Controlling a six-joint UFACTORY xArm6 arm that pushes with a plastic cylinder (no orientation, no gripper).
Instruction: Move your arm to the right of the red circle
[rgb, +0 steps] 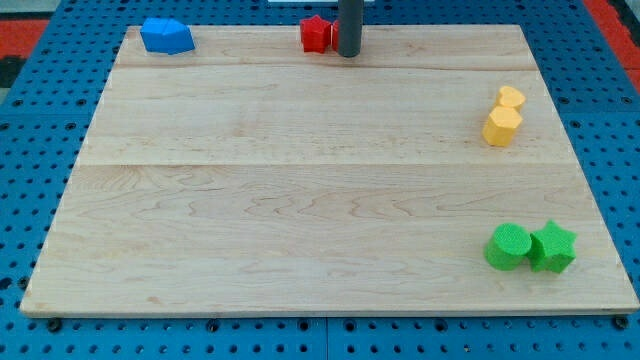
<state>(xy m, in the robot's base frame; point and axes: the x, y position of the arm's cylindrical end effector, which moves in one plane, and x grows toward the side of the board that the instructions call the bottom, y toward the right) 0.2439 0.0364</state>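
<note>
Sitting at the far edge of the pale wooden board (320, 200), a little left of centre, a small red star is in full view, and right of it is the small red circle, partly hidden behind my rod, so I cannot see its whole shape. I judge it light, stiff and easy to slide on the smooth wood; there is nothing to grasp with, so contact would only be a push on its side, and the task asks for none. It is squat, with no clear long axis or facing direction. My tip (348, 54), the end of the dark rod, has no fingers to open or close, and stands just in front of the red circle, touching or nearly so. Far left lie two blue blocks (166, 36). At right sit two yellow blocks (504, 115), and near right a green cylinder (509, 246) beside a green star (552, 247).
</note>
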